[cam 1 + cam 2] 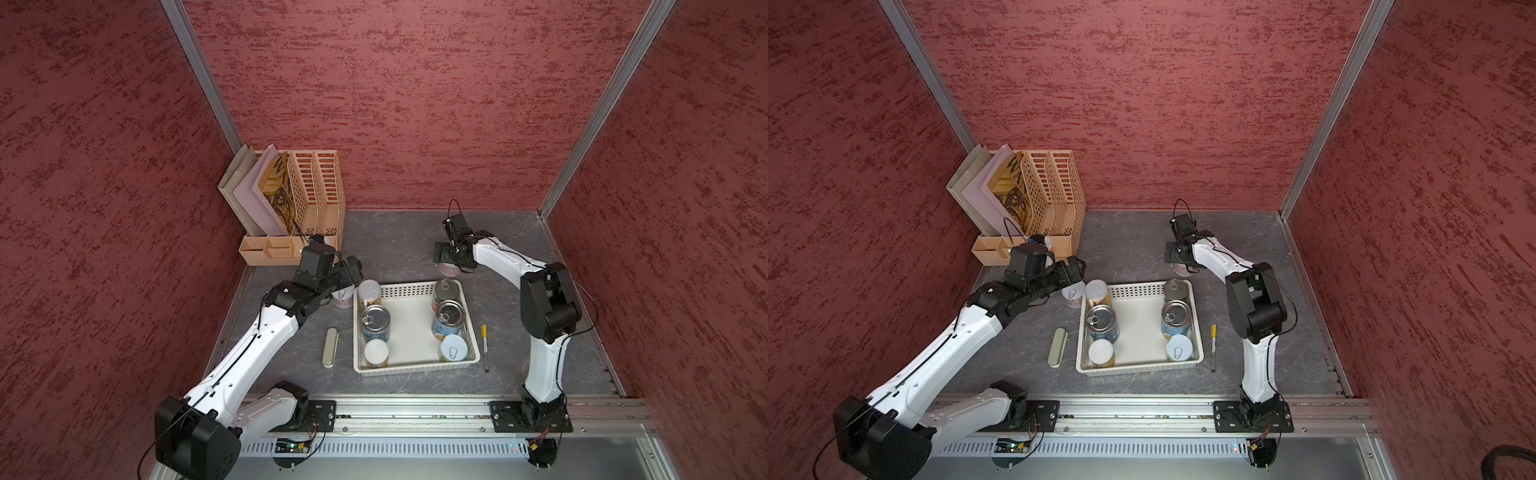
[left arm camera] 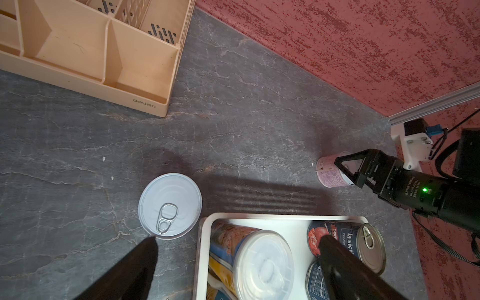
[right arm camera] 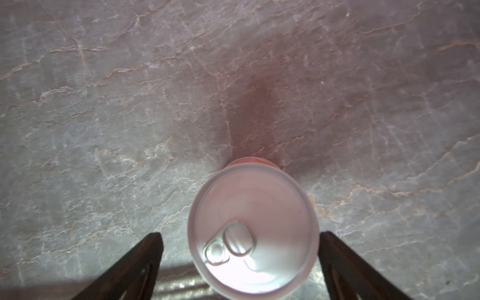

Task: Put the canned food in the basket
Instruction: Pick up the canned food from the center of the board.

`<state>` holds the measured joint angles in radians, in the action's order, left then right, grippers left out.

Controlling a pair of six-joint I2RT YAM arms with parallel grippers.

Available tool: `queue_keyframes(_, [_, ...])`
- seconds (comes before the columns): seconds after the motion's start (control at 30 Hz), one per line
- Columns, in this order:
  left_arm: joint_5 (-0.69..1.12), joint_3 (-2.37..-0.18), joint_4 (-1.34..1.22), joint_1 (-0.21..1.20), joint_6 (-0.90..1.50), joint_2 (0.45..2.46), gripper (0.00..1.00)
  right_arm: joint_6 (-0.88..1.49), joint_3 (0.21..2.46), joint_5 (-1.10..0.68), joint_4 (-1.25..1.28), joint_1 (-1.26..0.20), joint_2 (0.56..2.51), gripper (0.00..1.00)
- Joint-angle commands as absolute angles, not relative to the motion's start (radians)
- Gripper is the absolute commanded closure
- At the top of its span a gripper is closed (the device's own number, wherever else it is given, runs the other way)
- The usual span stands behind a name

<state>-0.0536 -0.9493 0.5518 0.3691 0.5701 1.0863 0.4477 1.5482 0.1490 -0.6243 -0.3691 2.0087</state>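
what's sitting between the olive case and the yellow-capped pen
The white basket, with cans standing along its two sides, fills that stretch between the olive case and the pen. Both top views show it.
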Motion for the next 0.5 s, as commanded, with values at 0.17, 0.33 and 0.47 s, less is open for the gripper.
queue_keyframes(0.17, [-0.049, -0.945, 0.528, 0.361, 0.565, 1.079, 0.00, 0.432, 1.574, 0.195, -0.666, -0.364, 2.031, 0.02])
queue_keyframes(0.33, [-0.035, -0.938, 0.515, 0.362, 0.561, 1.072, 0.00, 0.430, 1.574, 0.203, -0.662, -0.362, 2.033, 0.05])
queue_keyframes(0.47, [-0.012, -0.925, 0.496, 0.361, 0.555, 1.062, 0.00, 0.425, 1.573, 0.214, -0.661, -0.363, 2.041, 0.12])
